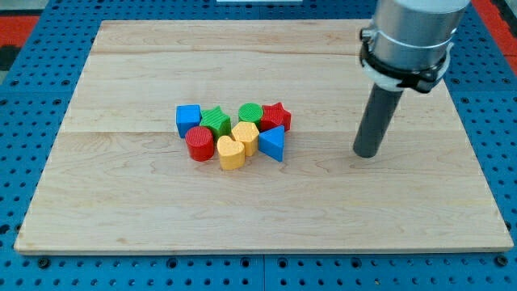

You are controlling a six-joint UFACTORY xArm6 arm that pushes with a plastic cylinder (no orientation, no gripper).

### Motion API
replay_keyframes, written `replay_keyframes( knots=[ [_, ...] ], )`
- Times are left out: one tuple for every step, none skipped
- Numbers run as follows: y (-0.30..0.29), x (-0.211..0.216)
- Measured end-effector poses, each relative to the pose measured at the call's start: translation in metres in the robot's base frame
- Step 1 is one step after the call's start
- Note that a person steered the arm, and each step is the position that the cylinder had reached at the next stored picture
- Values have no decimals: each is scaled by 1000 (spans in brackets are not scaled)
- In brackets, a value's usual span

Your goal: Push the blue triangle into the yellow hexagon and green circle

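Observation:
The blue triangle (273,144) lies at the right end of a tight cluster of blocks near the board's middle. It touches the yellow hexagon (245,136) on its left. The green circle (250,113) sits just above the hexagon, up and to the left of the triangle. My tip (366,153) rests on the board well to the right of the triangle, apart from all blocks.
The same cluster holds a red star (276,116), a green star (215,121), a blue cube (188,120), a red cylinder (199,144) and a yellow heart (231,153). The wooden board (121,202) lies on a blue pegboard.

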State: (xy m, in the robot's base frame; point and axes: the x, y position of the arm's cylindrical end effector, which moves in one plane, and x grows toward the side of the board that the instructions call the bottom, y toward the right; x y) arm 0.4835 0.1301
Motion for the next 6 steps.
replay_keyframes(
  knots=[
    [-40, 1],
    [-85, 1],
    [-109, 1],
    [-133, 1],
    [-138, -12],
    [-142, -38]
  ],
)
